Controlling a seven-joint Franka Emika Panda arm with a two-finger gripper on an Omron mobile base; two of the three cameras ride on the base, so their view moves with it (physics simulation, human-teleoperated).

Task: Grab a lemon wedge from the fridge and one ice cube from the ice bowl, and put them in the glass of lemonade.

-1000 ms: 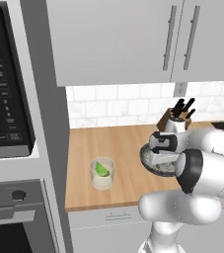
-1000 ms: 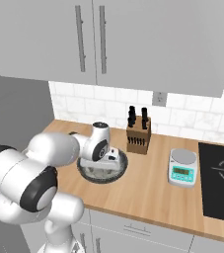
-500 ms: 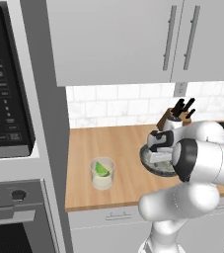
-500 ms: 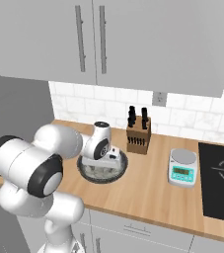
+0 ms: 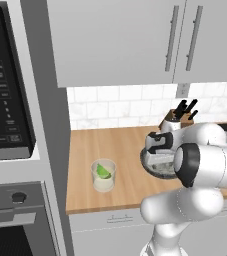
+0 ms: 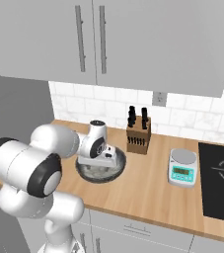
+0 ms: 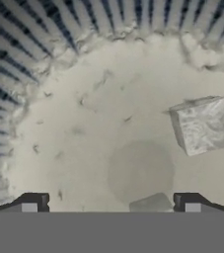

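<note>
The ice bowl [image 5: 148, 168] [image 6: 114, 167], dark grey and ribbed, sits mid-counter. My gripper [image 5: 160, 158] [image 6: 97, 162] points straight down into it, open and holding nothing. In the hand view the ribbed bowl wall [image 7: 15, 64] curves round a pale floor. One ice cube [image 7: 205, 124] lies off to the right. A second ice cube [image 7: 150, 202] shows at the bottom edge, between my fingertips [image 7: 32, 202] but nearer the right one. The glass of lemonade [image 5: 103, 177] stands left of the bowl near the counter's front, with the lemon wedge [image 5: 103, 171] inside it. The fridge is out of view.
A knife block [image 5: 177, 117] [image 6: 137, 136] stands just behind the bowl. A white kitchen scale [image 6: 182, 168] and a black cooktop [image 6: 219, 183] lie to the right. A microwave [image 5: 5, 85] and oven [image 5: 15, 220] column bounds the counter's left end. Wall cabinets hang above.
My arm's elbow has barely moved and the hand has stayed over the bowl. The jaws remain open. The glass has not moved, but the bowl has shifted slightly to the left.
</note>
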